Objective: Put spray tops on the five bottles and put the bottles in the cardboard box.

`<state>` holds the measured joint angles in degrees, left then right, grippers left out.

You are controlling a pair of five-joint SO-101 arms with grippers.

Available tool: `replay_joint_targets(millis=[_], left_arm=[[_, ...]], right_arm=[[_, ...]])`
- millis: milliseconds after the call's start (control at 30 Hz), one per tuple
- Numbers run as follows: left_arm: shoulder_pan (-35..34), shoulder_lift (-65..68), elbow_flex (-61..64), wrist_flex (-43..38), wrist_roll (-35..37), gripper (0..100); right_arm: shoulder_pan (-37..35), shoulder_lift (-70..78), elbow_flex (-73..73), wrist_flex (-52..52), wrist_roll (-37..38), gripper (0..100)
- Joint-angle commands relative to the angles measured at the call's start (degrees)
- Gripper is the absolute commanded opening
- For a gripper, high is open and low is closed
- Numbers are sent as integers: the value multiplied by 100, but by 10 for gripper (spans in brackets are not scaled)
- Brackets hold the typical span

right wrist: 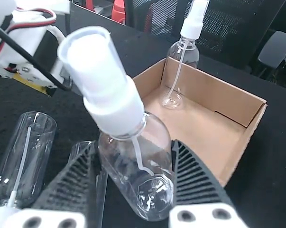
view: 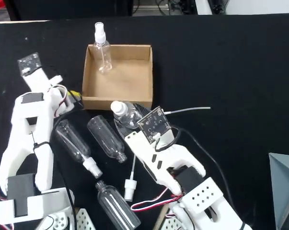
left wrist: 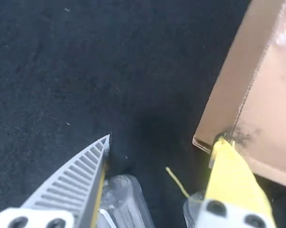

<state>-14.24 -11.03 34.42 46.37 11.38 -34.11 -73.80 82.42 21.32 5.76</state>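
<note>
Right hand (right wrist: 134,147) grips capped bottle (right wrist: 112,107), body half hidden in high view; left hand (left wrist: 164,139) spread open beside box (left wrist: 228,85) corner.

Black table (view: 230,62) carries cardboard box (view: 98,102), three loose bottles (view: 106,139).

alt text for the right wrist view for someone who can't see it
The right gripper grips a tilted clear bottle with a white spray top. Behind it, a second topped bottle stands in a corner of the open cardboard box on the black table.
</note>
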Motion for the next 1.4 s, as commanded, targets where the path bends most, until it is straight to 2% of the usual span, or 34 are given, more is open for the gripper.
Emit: replay_joint_targets(millis=[0,667,867,967,1167,1367], left_arm=[[330,-70,-242,220,-167,310],[57,-70,-268,176,-123,310],[-233,-62,-312,0,0,310],[-312,-62,-312,-62,281,310],[-303,-18,-312,-26,273,308],[-259,-26,-312,-62,273,210]], right_arm=[[211,-180,-40,-132,9,64],[211,-180,-92,-123,-9,64],[185,-163,-259,-105,9,64],[185,-136,-558,264,-9,64],[185,-119,-1244,914,-18,64],[176,-119,-1464,958,9,64]])
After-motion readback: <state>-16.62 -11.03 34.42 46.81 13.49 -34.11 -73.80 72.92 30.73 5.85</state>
